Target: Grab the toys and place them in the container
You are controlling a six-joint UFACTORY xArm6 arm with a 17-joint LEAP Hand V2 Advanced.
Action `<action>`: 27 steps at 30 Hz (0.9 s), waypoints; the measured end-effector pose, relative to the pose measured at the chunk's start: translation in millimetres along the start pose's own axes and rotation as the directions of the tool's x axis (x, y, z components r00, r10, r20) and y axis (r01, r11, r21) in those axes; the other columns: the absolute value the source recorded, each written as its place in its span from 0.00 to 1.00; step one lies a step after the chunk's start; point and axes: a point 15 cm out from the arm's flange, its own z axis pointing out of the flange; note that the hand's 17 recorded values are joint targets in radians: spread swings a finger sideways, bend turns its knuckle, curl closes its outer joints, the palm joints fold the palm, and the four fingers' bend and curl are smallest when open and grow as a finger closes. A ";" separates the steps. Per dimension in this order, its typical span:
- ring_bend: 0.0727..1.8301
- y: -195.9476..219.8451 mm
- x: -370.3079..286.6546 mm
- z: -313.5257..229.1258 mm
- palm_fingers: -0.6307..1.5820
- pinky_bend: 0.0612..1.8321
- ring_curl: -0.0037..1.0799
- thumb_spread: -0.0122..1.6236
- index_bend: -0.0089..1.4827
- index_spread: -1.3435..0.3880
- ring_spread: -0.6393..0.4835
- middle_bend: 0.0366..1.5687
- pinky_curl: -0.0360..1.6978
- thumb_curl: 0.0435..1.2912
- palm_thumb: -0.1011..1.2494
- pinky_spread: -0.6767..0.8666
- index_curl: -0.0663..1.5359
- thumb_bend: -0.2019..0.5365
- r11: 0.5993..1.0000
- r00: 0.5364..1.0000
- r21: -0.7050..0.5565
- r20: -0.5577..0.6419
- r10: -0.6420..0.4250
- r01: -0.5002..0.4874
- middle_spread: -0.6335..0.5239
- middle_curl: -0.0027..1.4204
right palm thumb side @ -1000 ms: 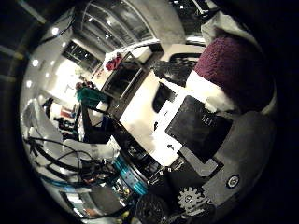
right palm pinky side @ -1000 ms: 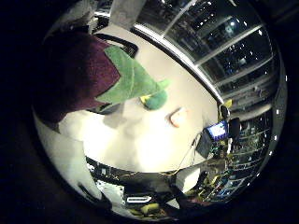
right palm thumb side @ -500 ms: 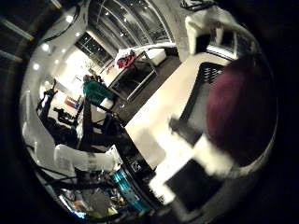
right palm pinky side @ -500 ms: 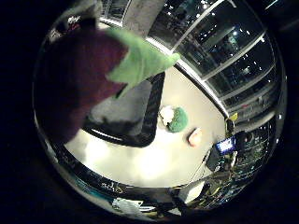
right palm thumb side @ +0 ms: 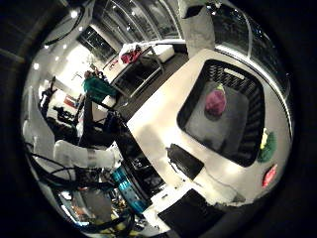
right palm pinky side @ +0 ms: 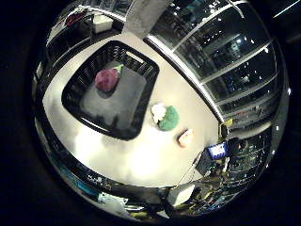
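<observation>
A black mesh container (right palm pinky side: 87,117) stands on a white table (right palm pinky side: 122,155). A purple plush toy with a green tip (right palm pinky side: 108,78) lies inside it; the right thumb side palm view also shows this toy (right palm thumb side: 215,100) in the container (right palm thumb side: 248,149). A green and white toy (right palm pinky side: 166,117) lies on the table beside the container. A small pink toy (right palm pinky side: 184,138) lies a little further off. My hand (right palm thumb side: 188,210) is high above the table; its black and white fingers reach in relaxed at the view's edge, away from the toys, with nothing between them.
The table's edge (right palm thumb side: 158,134) runs beside the container, with the floor, chairs and stands (right palm thumb side: 99,94) beyond it. A small lit screen (right palm pinky side: 219,150) stands past the table's far end. Glass walls (right palm pinky side: 216,47) lie behind.
The purple and green toy filled the views close to the palm; now it lies in the container, far from the hand. The camera now has a clear view of the container.
</observation>
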 end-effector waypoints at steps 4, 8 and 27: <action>0.18 36.2 77.6 5.4 0.38 0.22 0.20 0.66 0.11 0.51 0.65 0.15 0.22 0.23 0.53 0.73 0.23 0.24 0.996 0.993 -0.042 -0.092 0.076 -0.080 0.54 0.22; 0.20 103.4 165.1 18.5 0.40 0.21 0.21 0.66 0.11 0.54 0.61 0.18 0.21 0.23 0.53 0.72 0.21 0.24 0.967 0.964 -0.117 -0.167 0.205 -0.226 0.52 0.23; 0.16 236.5 383.3 89.2 0.35 0.21 0.21 0.67 0.11 0.56 0.64 0.12 0.20 0.22 0.51 0.67 0.21 0.24 0.786 0.802 -0.203 -0.290 0.522 -0.585 0.57 0.23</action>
